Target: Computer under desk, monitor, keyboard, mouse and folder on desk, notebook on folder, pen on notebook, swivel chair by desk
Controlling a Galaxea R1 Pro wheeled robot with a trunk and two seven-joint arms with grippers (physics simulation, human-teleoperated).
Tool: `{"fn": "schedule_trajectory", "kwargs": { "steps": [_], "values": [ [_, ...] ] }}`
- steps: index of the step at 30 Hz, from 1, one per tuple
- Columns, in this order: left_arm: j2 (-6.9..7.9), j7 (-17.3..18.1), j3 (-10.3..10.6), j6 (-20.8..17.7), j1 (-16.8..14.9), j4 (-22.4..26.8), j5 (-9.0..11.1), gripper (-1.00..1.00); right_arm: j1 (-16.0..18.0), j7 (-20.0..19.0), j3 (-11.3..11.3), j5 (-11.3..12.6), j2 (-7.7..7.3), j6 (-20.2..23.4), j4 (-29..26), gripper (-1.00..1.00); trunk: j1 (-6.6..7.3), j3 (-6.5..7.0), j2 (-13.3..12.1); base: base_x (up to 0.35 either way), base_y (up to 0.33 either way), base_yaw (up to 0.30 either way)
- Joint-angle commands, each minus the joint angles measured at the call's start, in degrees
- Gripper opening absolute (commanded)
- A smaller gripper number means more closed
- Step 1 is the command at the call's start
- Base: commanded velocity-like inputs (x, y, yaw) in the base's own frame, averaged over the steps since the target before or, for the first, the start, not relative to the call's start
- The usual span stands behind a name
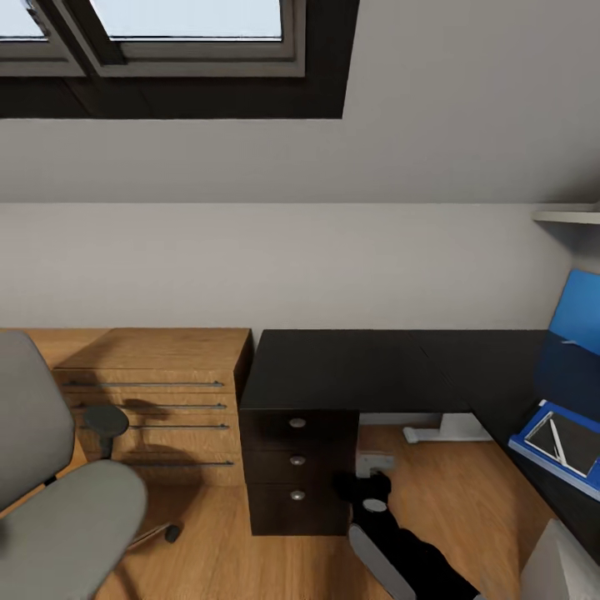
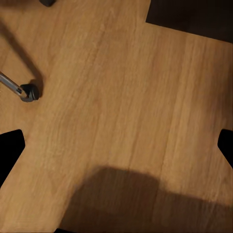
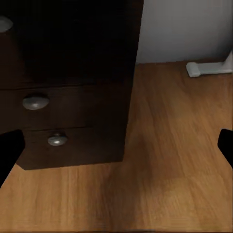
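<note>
The blue folder (image 1: 557,446) lies flat at the right end of the glossy black L-shaped counter (image 1: 350,367), carrying the dark notebook (image 1: 573,440) and slim white pen (image 1: 557,441). The grey padded swivel chair (image 1: 50,492) stands left, before a light wooden dresser (image 1: 158,400). Wood floor (image 2: 121,107) passes beneath both spread, empty grippers: left gripper (image 2: 116,145), right gripper (image 3: 116,145).

A light wooden dresser (image 1: 154,400) with long bar handles stands against the wall, under a dark-framed skylight (image 1: 167,42)
</note>
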State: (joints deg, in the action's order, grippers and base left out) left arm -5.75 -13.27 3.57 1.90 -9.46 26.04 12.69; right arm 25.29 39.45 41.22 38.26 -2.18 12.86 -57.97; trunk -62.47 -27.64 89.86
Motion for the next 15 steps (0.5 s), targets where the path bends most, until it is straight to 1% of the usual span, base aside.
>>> {"fn": "schedule_trajectory", "kwargs": {
  "steps": [1,4,5,7,8,10,12,15],
  "values": [
    [0.05,-0.4,0.4,0.2,0.0,0.0,0.6,1.00,-0.7,0.5,0.5,0.2,-0.13,-0.3,0.1,1.00,0.22,0.12,-0.4,-0.005,0.001,0.001],
    [0.10,-0.4,0.4,0.2,0.0,0.0,0.6,1.00,-2.5,0.5,0.8,0.2,-0.22,-1.1,0.8,1.00,0.88,0.66,-1.6,-0.002,0.000,0.000],
    [0.12,-0.4,0.4,0.2,0.0,0.1,0.6,1.00,-3.9,0.4,1.0,0.1,-0.23,-5.5,6.8,1.00,1.10,0.84,-2.0,0.000,0.000,0.000],
    [0.12,-0.4,0.4,0.1,0.0,0.1,0.6,1.00,-4.0,0.4,1.0,0.1,-0.22,-8.0,9.1,1.00,1.54,1.20,-2.8,0.000,0.000,0.000],
    [0.13,-0.5,0.4,0.1,0.0,0.2,0.6,1.00,-4.1,0.3,1.1,0.1,-0.18,-11.7,12.4,1.00,1.76,1.38,-3.2,0.000,0.000,0.000],
    [0.11,-0.4,0.4,0.1,0.0,0.2,0.6,1.00,-4.2,0.2,1.1,0.1,-0.14,-14.7,15.3,1.00,2.20,1.73,-4.0,0.000,0.000,0.000],
    [0.12,-0.4,0.4,0.1,0.0,0.2,0.6,1.00,-4.2,0.1,1.1,0.2,-0.13,-15.9,17.3,1.00,2.64,2.09,-4.8,0.000,0.000,0.000],
    [0.12,-0.4,0.2,0.0,0.0,0.1,0.6,1.00,-4.3,-1.0,1.2,0.0,0.12,-19.2,24.6,1.00,3.30,2.63,-6.0,0.000,0.000,0.000]
  ]
}}
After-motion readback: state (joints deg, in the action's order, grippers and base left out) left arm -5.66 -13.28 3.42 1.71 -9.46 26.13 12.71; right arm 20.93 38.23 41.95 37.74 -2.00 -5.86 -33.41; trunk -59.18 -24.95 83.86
